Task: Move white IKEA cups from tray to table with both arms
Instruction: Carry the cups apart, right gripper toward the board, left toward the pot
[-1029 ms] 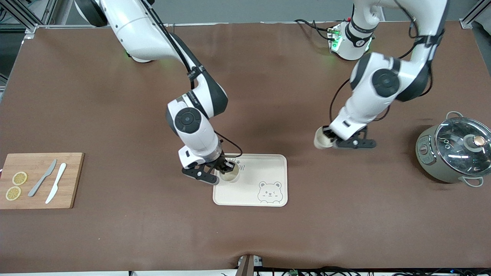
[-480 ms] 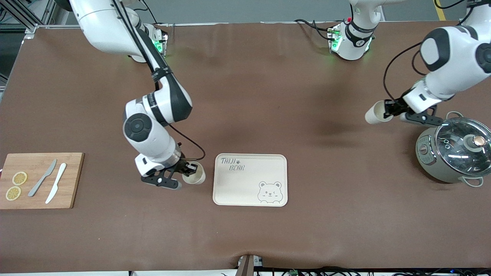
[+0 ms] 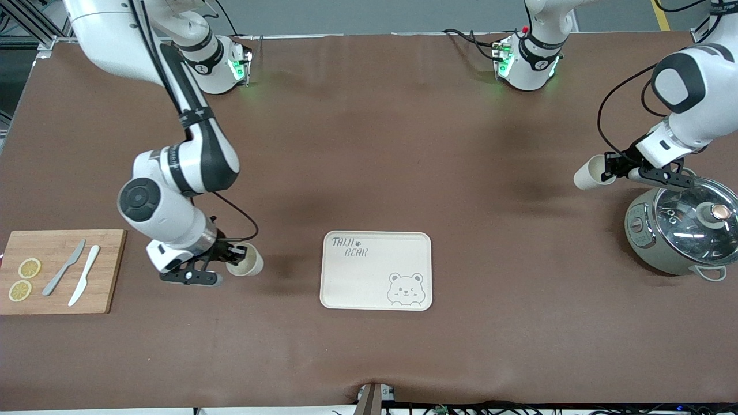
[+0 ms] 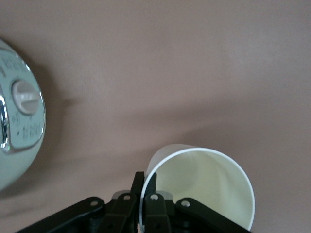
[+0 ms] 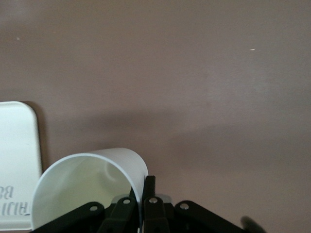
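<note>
Each arm holds one white IKEA cup by its rim, one finger inside and one outside. My right gripper (image 3: pixel 235 253) is shut on a cup (image 3: pixel 247 261) that hangs tilted over bare table between the cutting board and the bear-printed tray (image 3: pixel 376 285). In the right wrist view that cup (image 5: pixel 82 187) fills the corner beside the right gripper (image 5: pixel 144 187). My left gripper (image 3: pixel 609 166) is shut on the other cup (image 3: pixel 588 175) over the table, just beside the grey-green pot (image 3: pixel 648 242). The left wrist view shows this cup (image 4: pixel 204 182) pinched in the left gripper (image 4: pixel 145 180).
The tray holds nothing. A wooden cutting board (image 3: pixel 109 271) with two knives and lemon slices lies at the right arm's end. The pot with its glass lid (image 3: pixel 695 216) stands at the left arm's end; its dial panel (image 4: pixel 22 119) shows in the left wrist view.
Both arms swung outward with their cups. The right cup went from over the tray toward the cutting board. The left cup went from near mid-table to beside the pot.
</note>
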Controlling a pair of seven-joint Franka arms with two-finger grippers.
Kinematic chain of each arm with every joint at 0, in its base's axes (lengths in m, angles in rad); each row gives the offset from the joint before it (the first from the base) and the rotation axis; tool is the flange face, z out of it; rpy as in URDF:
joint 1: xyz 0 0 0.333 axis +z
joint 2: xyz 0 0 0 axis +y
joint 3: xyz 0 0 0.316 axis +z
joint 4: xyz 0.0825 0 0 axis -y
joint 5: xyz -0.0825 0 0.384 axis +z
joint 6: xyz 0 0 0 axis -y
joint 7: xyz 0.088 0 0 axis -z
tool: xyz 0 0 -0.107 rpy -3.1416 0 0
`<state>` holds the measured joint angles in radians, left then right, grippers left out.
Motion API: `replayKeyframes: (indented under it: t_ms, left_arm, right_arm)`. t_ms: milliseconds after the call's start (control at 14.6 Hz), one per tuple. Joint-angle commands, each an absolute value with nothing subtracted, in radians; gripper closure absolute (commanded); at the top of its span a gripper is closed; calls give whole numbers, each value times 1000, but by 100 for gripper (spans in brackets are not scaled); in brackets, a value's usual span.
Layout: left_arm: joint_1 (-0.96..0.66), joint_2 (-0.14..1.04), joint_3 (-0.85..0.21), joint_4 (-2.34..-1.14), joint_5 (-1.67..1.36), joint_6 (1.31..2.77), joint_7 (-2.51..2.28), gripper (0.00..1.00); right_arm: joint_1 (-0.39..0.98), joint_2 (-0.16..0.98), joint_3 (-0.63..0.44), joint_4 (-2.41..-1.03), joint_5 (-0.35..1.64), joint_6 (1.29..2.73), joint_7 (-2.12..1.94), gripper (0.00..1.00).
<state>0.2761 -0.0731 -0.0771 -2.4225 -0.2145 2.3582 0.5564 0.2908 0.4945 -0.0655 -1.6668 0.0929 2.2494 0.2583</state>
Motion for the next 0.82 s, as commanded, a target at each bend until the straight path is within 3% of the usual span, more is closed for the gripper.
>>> replayKeyframes:
  t_ms: [0,412,755]
  left_arm:
    - [271,-29,-127,-2428,-242,2457,551,100]
    - [268,80,-259,-2428,-302,2643,437,100]
    - [268,144,-279,-2427,-302,2701,411,100]
  right_arm:
    - [232,453,-44,-1723,92,2263,163,100]
    - [161,456,-43,-1790,97,2338,32,100]
    - [94,468,-40,-1861,98,2468,-121,100]
